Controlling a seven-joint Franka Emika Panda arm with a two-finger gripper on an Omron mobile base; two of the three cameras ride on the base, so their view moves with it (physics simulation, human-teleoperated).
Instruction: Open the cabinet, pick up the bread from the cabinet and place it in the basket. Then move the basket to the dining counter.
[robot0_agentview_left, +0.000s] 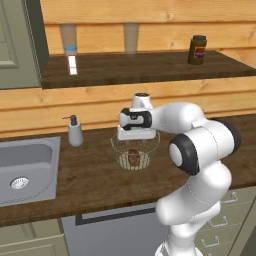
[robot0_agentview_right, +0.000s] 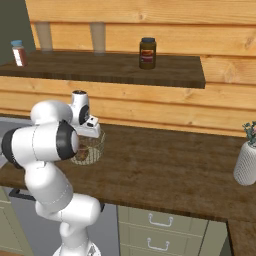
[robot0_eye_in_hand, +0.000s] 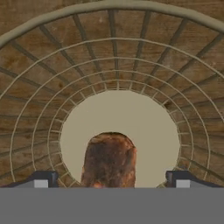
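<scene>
Now arm bent low, gripper (robot0_eye_in_hand: 112, 179) spread (pointing down) over bread (robot0_eye_in_hand: 109, 159) in basket (robot0_eye_in_hand: 39, 109).

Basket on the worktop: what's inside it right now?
The bread lies on the basket's tan disc base, between the open gripper fingertips and touching neither. Nothing else shows inside. The bread's near end is hidden by the gripper's grey body in the hand view.

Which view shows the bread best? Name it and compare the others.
The hand view: the bread sits large on the basket's tan base, between the open gripper's fingertips. In the left base view it is a small dark lump behind wire mesh; in the right base view, barely visible beside the arm.
</scene>
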